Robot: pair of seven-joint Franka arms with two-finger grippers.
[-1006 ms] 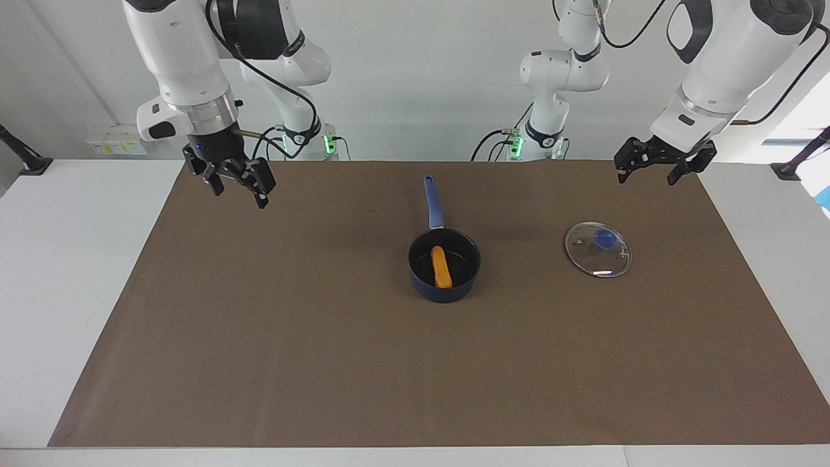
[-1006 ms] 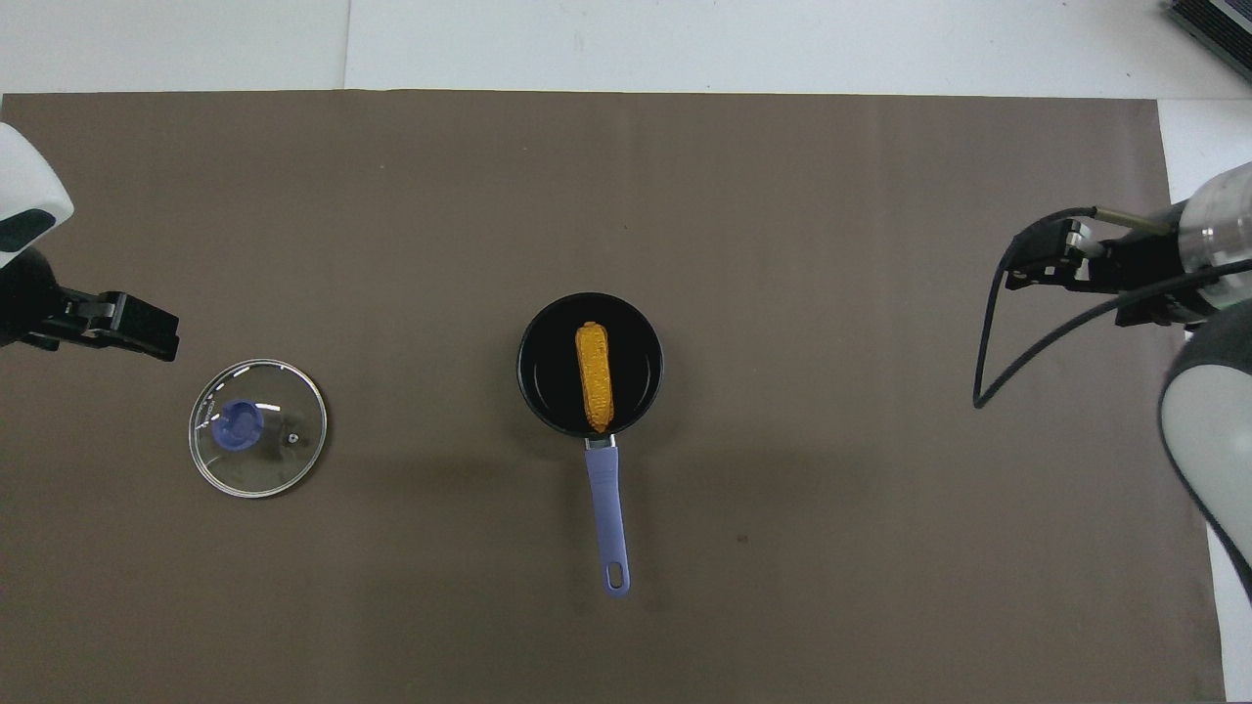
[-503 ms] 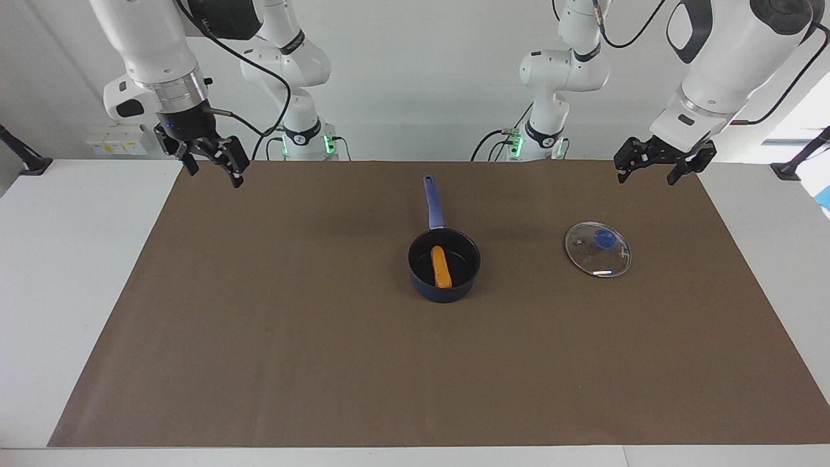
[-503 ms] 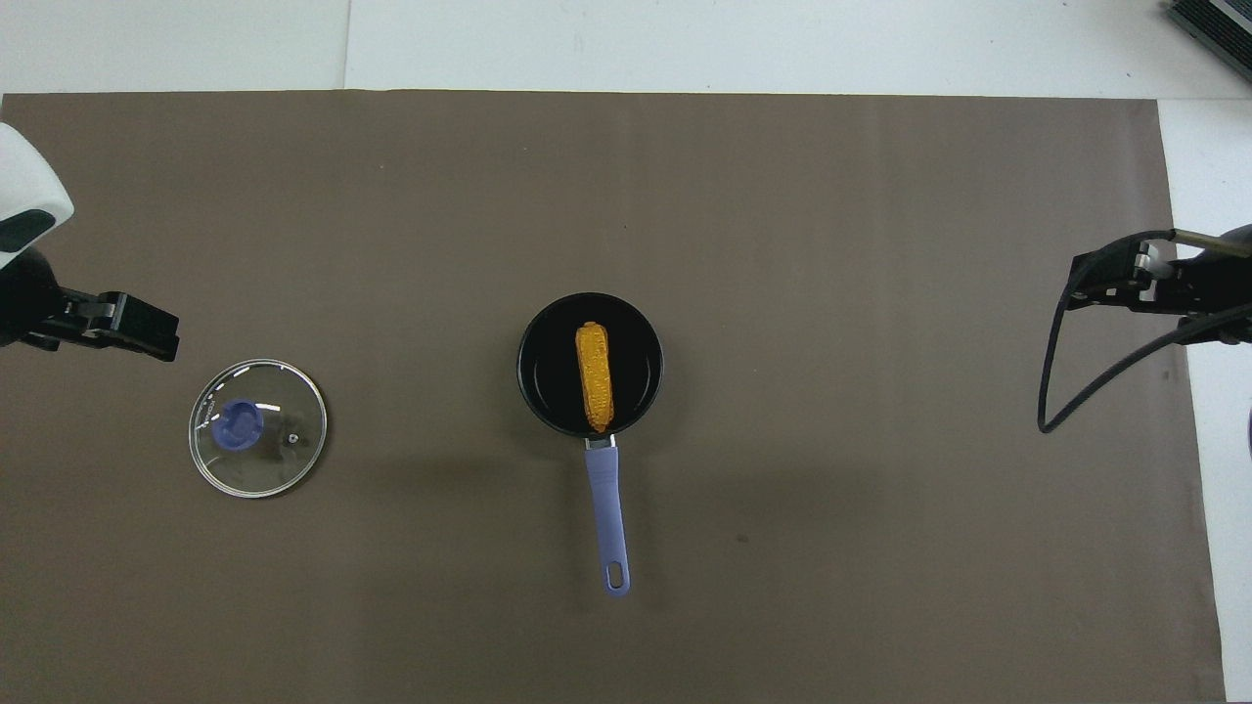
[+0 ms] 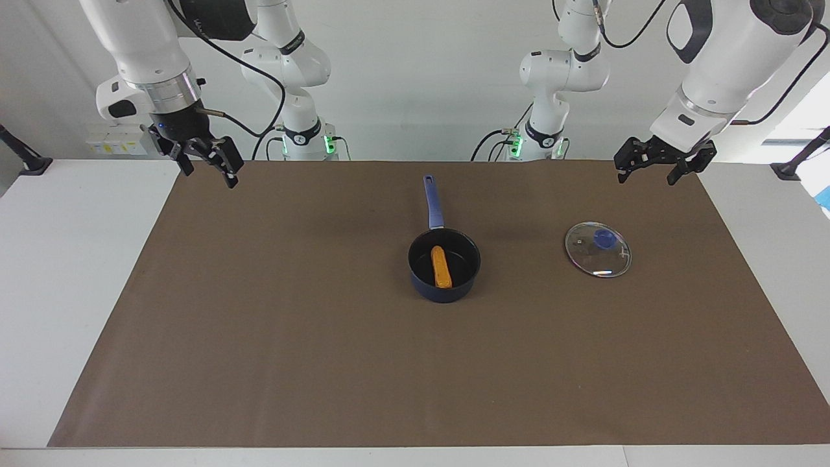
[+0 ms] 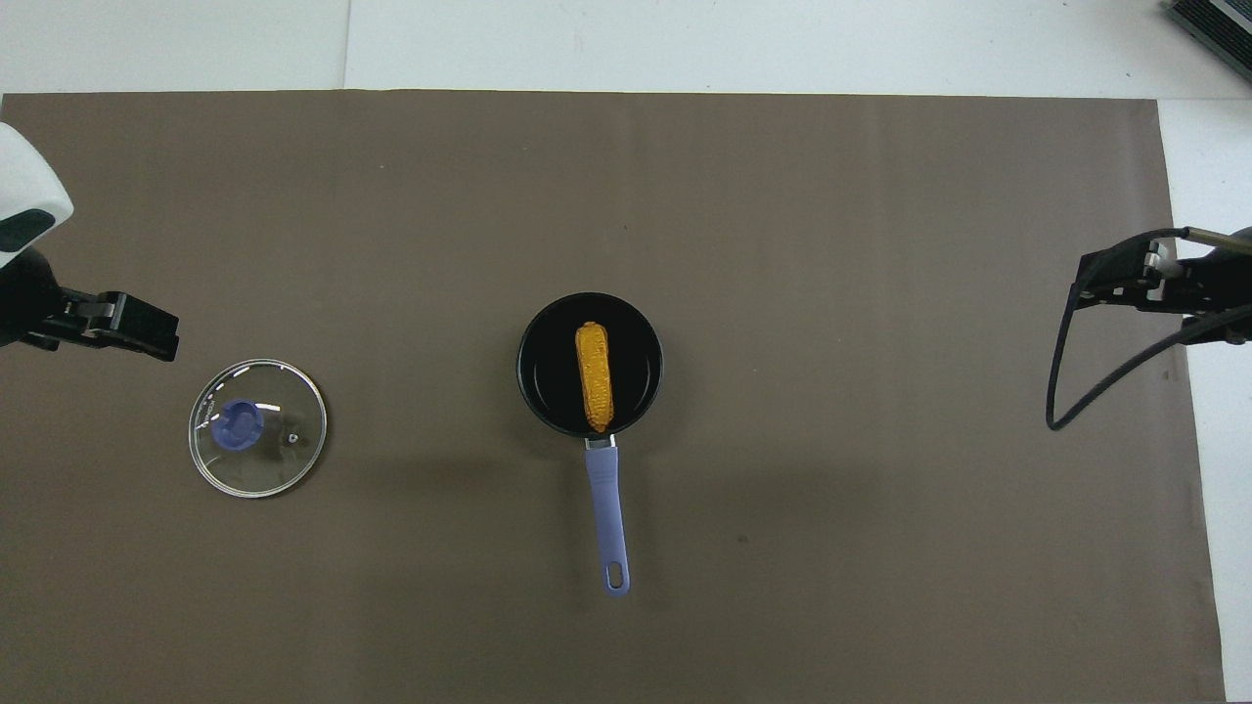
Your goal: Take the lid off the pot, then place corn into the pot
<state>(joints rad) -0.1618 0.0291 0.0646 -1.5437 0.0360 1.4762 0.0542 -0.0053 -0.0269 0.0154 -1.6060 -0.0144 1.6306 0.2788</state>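
The dark blue pot [image 5: 447, 295] [image 6: 529, 386] stands mid-mat with its long handle [image 6: 606, 508] pointing toward the robots. The yellow-orange corn [image 5: 441, 266] [image 6: 594, 377] lies inside it. The clear glass lid [image 5: 593, 261] [image 6: 279, 452] with a blue knob lies flat on the mat toward the left arm's end, apart from the pot. My left gripper [image 5: 648, 176] [image 6: 161, 337] hangs open and empty over the mat beside the lid. My right gripper [image 5: 209, 174] [image 6: 1105, 279] hangs open and empty over the mat's edge at the right arm's end.
A brown mat [image 5: 259, 324] covers most of the white table [image 5: 65, 259]. A black cable loop [image 6: 1061, 391] hangs from the right arm's wrist. A dark object [image 6: 1213, 24] sits at the table's corner farthest from the robots.
The right gripper has risen and drawn back toward the right arm's end of the mat. The left arm, pot, corn and lid have not moved.
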